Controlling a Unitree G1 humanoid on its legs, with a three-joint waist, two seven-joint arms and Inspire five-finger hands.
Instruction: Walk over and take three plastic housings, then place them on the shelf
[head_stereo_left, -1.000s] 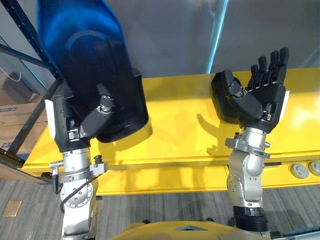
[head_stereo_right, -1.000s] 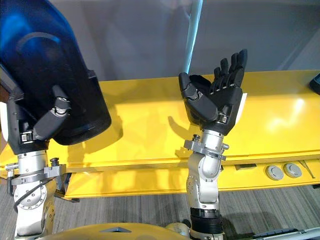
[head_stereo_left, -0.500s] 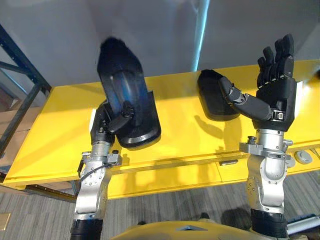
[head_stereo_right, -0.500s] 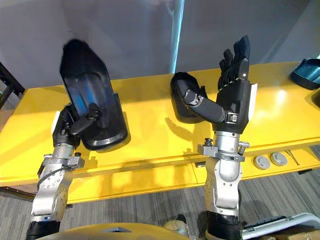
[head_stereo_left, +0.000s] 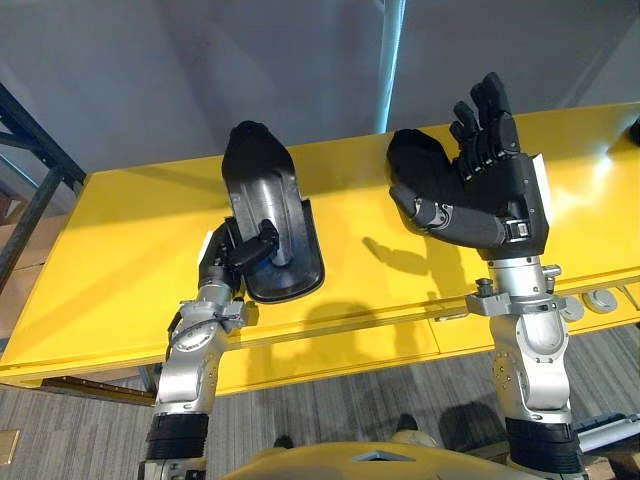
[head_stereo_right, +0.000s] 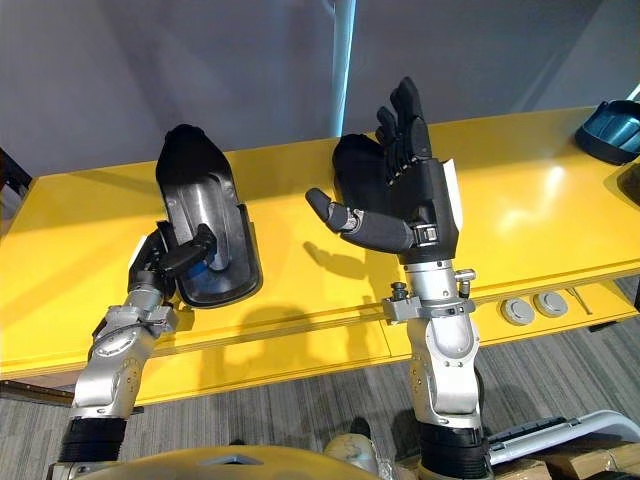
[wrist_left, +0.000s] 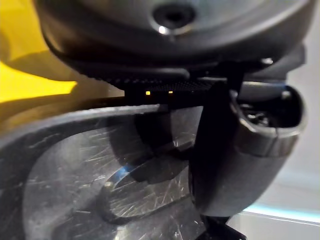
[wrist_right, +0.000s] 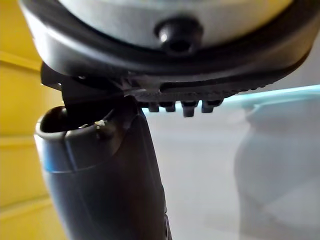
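My left hand (head_stereo_left: 232, 258) is shut on a dark plastic housing (head_stereo_left: 262, 195). Its thumb (wrist_left: 235, 150) presses into the housing's scratched hollow (wrist_left: 75, 165), and the fingers are hidden behind the shell. The housing stands tilted over the front part of the yellow table (head_stereo_left: 120, 250). My right hand (head_stereo_left: 495, 200) is raised, palm towards me, fingers straight and thumb (wrist_right: 100, 170) spread, holding nothing. A second dark housing (head_stereo_right: 352, 168) lies on the table just behind that hand. A bluish housing (head_stereo_right: 612, 125) sits at the table's far right edge.
A dark metal shelf frame (head_stereo_left: 30, 190) stands left of the table. Two round silver fittings (head_stereo_right: 517, 311) sit in the table's front edge at the right. A grey wall with a pale vertical strip (head_stereo_left: 390, 60) rises behind. Grey floor lies below.
The left hand has lowered the housing from close to the camera down to the table's front. The right hand stays open, now before the second housing. The whole view has shifted.
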